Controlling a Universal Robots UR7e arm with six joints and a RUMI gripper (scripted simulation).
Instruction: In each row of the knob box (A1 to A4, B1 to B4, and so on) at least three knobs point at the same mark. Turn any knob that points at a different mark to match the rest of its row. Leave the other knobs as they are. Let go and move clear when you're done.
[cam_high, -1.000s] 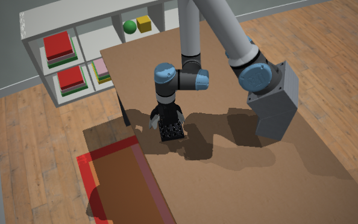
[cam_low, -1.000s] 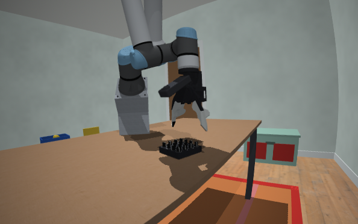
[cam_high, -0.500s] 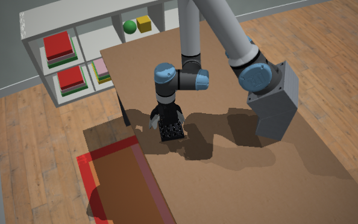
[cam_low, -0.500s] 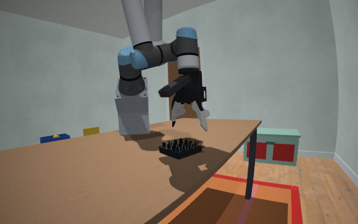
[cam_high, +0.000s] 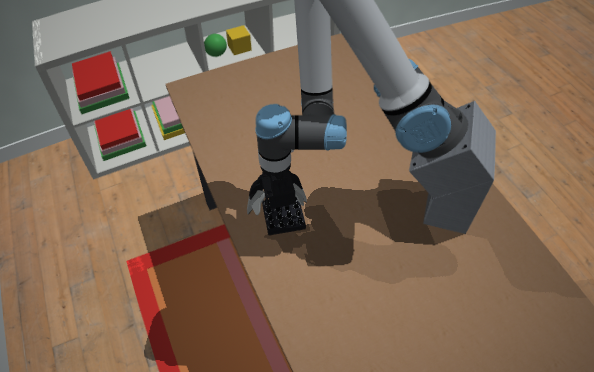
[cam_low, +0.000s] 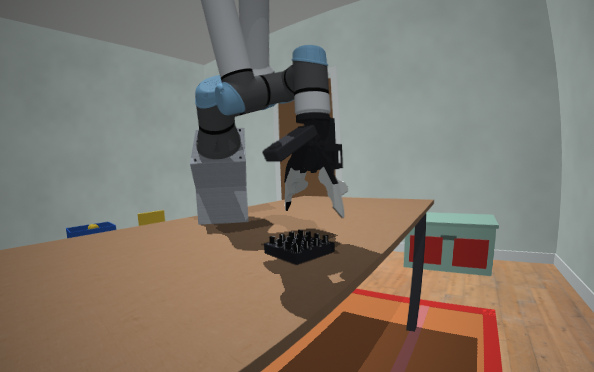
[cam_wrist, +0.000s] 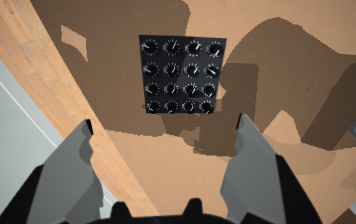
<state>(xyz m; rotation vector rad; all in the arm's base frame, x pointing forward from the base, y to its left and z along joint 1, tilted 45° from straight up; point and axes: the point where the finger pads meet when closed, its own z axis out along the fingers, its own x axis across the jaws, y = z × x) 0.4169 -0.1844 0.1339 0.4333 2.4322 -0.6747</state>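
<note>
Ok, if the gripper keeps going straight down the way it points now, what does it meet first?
Probably the knob box: the open, empty gripper hangs above it, though the wrist view puts the box ahead of centre, so bare table beside it is possible.

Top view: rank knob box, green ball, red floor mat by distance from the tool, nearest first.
1. Knob box: on the table directly beneath the open tool.
2. Red floor mat: on the floor beside the table's edge, below-left in the view.
3. Green ball: in the shelf unit, at the table's far end.
</note>
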